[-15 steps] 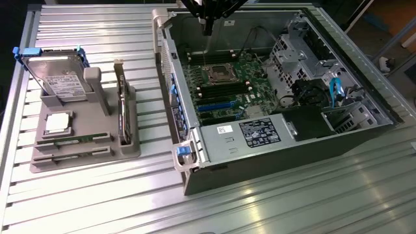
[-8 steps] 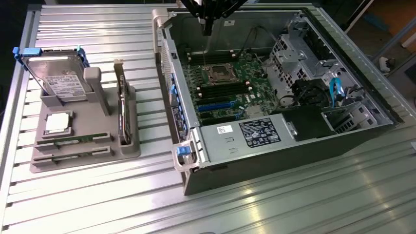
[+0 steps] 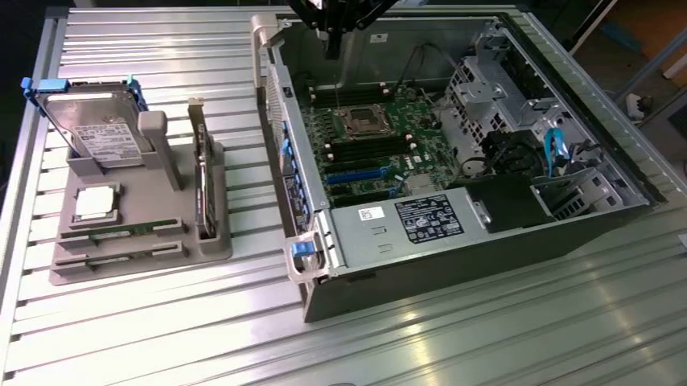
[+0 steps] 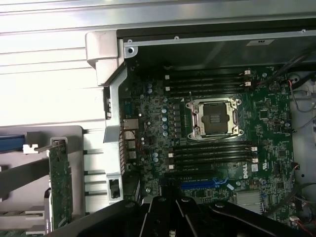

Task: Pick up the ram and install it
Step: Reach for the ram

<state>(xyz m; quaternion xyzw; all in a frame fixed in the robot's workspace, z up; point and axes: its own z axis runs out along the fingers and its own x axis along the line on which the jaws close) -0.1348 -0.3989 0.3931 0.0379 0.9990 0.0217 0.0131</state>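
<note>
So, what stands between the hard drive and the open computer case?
In the exterior view, a card with a metal bracket stands on edge in the gray holder, between the hard drive and the computer case.

Rack (image 3: 140, 259), ram (image 3: 124, 231) in it, at the exterior view's left of the case (image 3: 451, 269) — motherboard (image 3: 371, 157) inside.

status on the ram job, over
tool shut, empty, over the open case. ram in grey holder, apart from tool. nothing lying on it.
</note>
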